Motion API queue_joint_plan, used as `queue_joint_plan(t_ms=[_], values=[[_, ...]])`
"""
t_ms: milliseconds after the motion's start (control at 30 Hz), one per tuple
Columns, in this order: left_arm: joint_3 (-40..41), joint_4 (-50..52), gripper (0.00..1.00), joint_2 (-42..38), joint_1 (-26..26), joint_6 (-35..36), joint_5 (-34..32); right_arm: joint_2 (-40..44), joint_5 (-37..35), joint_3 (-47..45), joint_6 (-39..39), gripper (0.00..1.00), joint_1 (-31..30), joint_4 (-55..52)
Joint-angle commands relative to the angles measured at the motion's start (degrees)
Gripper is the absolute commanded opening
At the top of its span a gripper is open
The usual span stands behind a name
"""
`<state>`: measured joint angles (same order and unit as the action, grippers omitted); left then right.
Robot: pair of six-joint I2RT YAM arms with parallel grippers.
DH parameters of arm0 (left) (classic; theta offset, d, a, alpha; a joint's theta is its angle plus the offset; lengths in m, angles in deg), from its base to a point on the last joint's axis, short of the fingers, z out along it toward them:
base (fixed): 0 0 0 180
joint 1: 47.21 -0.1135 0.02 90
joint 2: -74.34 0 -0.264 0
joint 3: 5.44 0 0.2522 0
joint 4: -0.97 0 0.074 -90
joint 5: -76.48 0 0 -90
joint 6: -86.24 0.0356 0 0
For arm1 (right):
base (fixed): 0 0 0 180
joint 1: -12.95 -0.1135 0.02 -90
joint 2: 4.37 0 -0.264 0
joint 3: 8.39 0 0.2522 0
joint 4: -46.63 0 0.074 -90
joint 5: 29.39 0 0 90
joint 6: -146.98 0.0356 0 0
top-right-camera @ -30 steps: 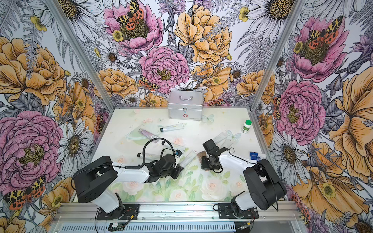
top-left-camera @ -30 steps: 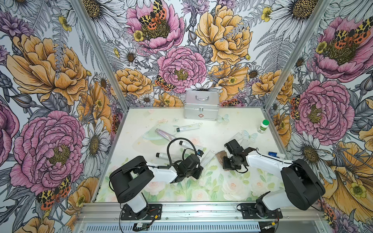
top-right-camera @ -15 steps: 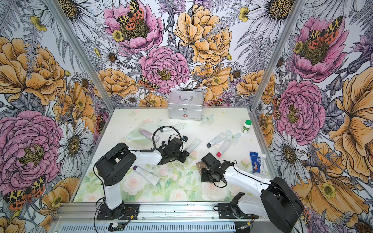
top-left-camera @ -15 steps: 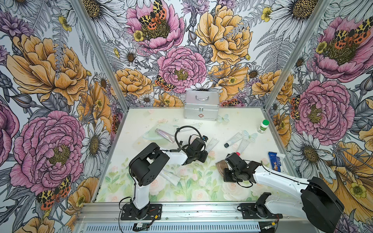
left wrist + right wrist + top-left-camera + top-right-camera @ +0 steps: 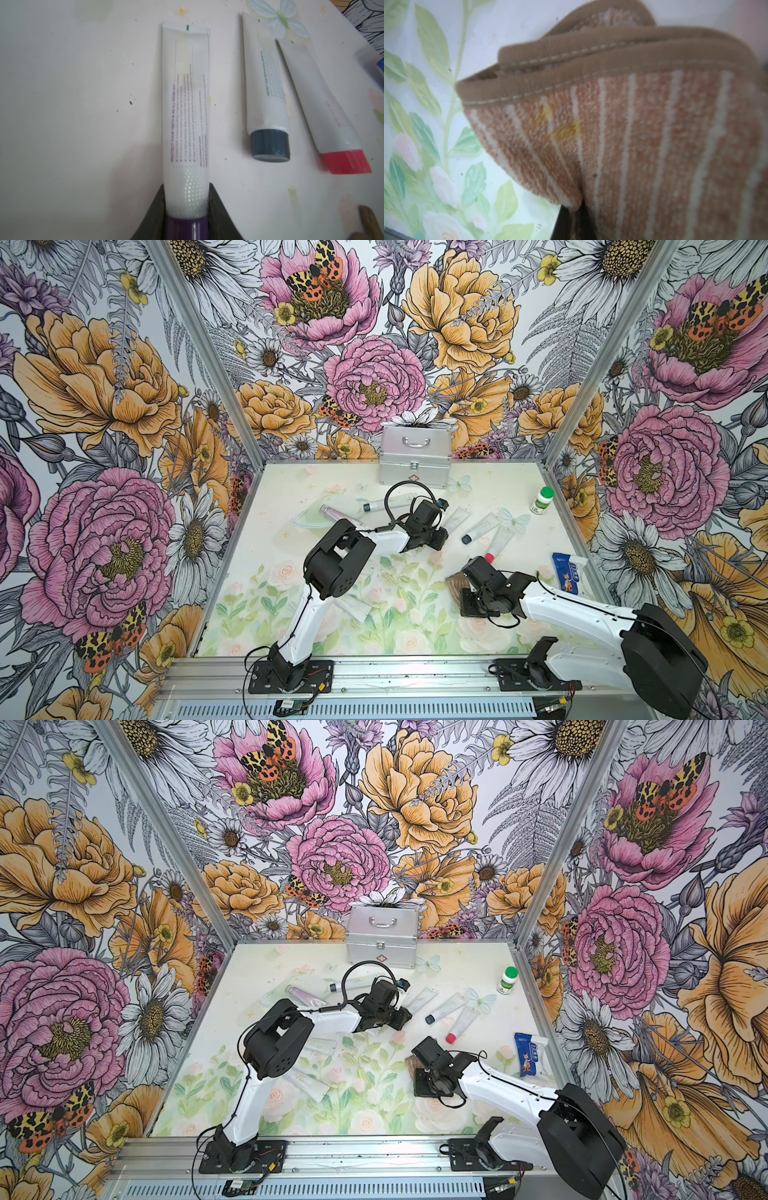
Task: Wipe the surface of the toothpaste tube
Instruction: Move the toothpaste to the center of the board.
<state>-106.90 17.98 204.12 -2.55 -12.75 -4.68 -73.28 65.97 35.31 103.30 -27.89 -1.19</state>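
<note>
**Tube clamped on the left, towel gripped on the right, the two apart**

Far left on the table, a pink tube lies close to another tube, well in from the side wall. Next comes the left gripper, reaching toward the middle of the table. Its dark fingers are pressed against both sides of the toothpaste tube, just above the purple cap. The white tube body points straight away from the gripper, printed side up, with a faint yellowish patch near the crimped end. Whether that end rests on the table cannot be told. In a top view the tube sits in the middle of the table, in front of the silver case.

Nearer the front edge, the right gripper is clamped on a striped towel. The brown-hemmed cloth is folded and bunched, with two small yellow marks on it. It is well apart from the toothpaste tube.

Further right lie a dark-capped tube and a red-capped tube, side by side. A green-capped bottle stands upright near the right wall, and a blue packet lies in front of it.
</note>
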Motion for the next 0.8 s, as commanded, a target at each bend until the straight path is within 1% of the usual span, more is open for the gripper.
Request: queue_joint_plan(t_ms=[0, 267, 367, 400, 433, 467, 500, 600, 667, 767], values=[[-4.1, 2.9, 0.28, 3.6, 0.6, 0.2, 3.5, -1.6, -1.5, 0.0, 0.5, 0.0, -0.6, -3.9], [-17.2, 7.8, 0.31, 11.3, 2.0, 0.0, 5.7, -1.3, -1.9, -0.2, 0.7, 0.0, -1.0, -3.9], [-18.1, 8.1, 0.37, 11.9, 2.2, -0.2, 5.9, -1.3, -2.1, -0.1, 0.7, 0.0, -1.0, -3.9], [-17.4, 7.8, 0.39, 11.5, 2.1, -0.5, 5.8, -1.4, -2.2, 0.1, 0.8, 0.0, -1.0, -3.8], [-16.4, 7.0, 0.43, 10.9, 2.0, -0.9, 5.7, -1.5, -2.3, 0.2, 0.7, 0.0, -1.0, -3.8], [-14.5, 5.8, 0.5, 9.7, 1.7, -1.7, 5.7, -1.9, -2.5, 0.5, 0.6, 0.0, -1.0, -3.8], [-12.2, 4.2, 0.55, 8.0, 1.3, -2.7, 5.6, -2.4, -2.7, 1.0, 0.4, 0.0, -1.0, -3.8], [-4.7, -0.4, 0.66, 2.0, -0.5, -5.4, 5.0, -3.9, -3.1, 2.5, -0.5, 0.0, -0.8, -3.8], [-0.7, -1.1, 0.69, -2.4, -1.5, -5.7, 4.4, -5.2, -3.2, 4.0, -1.6, 0.0, -0.2, -3.7], [5.0, -0.1, 0.73, -9.3, -2.3, -4.8, 1.4, -7.5, -3.0, 6.9, -4.2, 0.0, 2.4, -3.8]])
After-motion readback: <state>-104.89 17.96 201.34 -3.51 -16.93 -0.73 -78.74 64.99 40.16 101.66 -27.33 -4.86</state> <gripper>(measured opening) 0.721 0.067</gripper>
